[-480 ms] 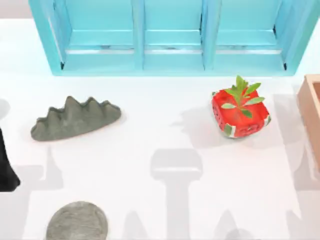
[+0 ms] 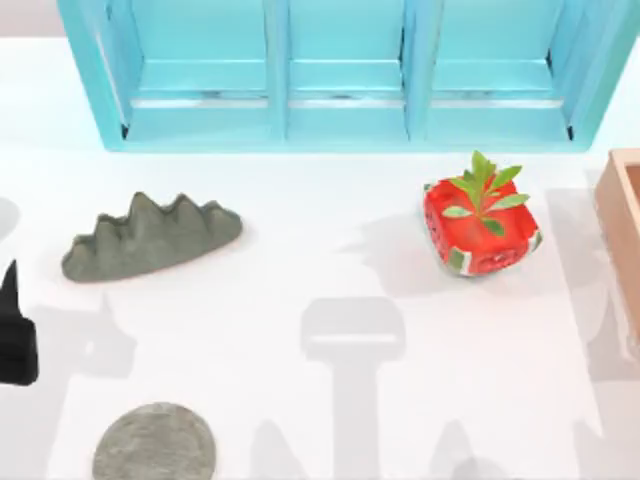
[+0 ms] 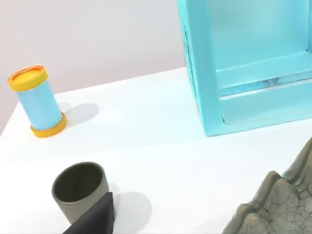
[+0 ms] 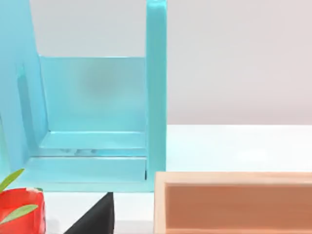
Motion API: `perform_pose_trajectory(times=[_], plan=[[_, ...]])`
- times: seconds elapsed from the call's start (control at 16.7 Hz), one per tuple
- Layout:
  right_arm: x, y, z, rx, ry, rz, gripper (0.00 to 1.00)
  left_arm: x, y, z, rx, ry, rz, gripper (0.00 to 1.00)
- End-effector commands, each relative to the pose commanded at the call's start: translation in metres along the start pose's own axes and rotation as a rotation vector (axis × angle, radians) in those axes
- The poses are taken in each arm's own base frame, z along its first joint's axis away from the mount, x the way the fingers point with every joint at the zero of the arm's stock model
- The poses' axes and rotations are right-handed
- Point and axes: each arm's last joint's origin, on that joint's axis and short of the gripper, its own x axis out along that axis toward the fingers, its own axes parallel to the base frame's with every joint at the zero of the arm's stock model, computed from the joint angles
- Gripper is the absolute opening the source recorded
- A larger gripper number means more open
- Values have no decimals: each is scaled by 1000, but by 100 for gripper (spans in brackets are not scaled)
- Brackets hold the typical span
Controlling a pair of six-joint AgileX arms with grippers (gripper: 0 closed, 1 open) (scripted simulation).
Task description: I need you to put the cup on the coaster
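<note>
The cup [image 3: 79, 190] is a small olive-grey cup with a dark open mouth. It stands upright on the white table in the left wrist view. A dark part of my left gripper [image 3: 95, 219] sits just in front of it, close to its side. In the top view my left gripper [image 2: 15, 335] is at the table's left edge. The coaster [image 2: 153, 443] is a mottled grey disc lying flat at the front left, near that gripper. A dark tip of my right gripper [image 4: 95, 217] shows in the right wrist view, beside the wooden box.
A grey jagged rock [image 2: 150, 238] lies behind the coaster. A turquoise cabinet [image 2: 345, 80] spans the back. A red pot with a green plant [image 2: 480, 228] stands at the right. A wooden box [image 2: 622, 220] sits at the right edge. A blue and yellow canister [image 3: 37, 101] stands beyond the cup.
My left gripper has shifted at the left edge of the top view, so less of its upper part shows, and its shadow on the table has moved with it. Nothing else changed.
</note>
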Motion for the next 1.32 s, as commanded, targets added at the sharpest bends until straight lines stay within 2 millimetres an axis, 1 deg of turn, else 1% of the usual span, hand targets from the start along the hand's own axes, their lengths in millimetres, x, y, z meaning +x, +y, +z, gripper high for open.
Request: perform_pose_trajectory(times=[0.18, 0.36, 0.48, 0.6, 0.72, 0.78, 0.9, 1.02, 1.2, 1.32], plan=[[0, 0, 0, 0, 0, 0, 100, 9, 7, 35, 212, 188, -61, 100], [0, 0, 0, 0, 0, 0, 100, 33, 19, 78, 453, 382, -149, 100], [0, 0, 0, 0, 0, 0, 100, 58, 31, 108, 612, 494, -219, 100], [0, 0, 0, 0, 0, 0, 100, 90, 46, 134, 755, 589, -294, 100], [0, 0, 0, 0, 0, 0, 100, 125, 64, 153, 878, 668, -376, 100], [0, 0, 0, 0, 0, 0, 100, 143, 74, 159, 930, 703, -418, 100], [0, 0, 0, 0, 0, 0, 100, 177, 94, 164, 1012, 767, -511, 100], [0, 0, 0, 0, 0, 0, 100, 209, 112, 158, 1069, 824, -620, 100], [0, 0, 0, 0, 0, 0, 100, 249, 134, 131, 1105, 898, -811, 100], [0, 0, 0, 0, 0, 0, 100, 270, 143, 109, 1105, 932, -939, 100]])
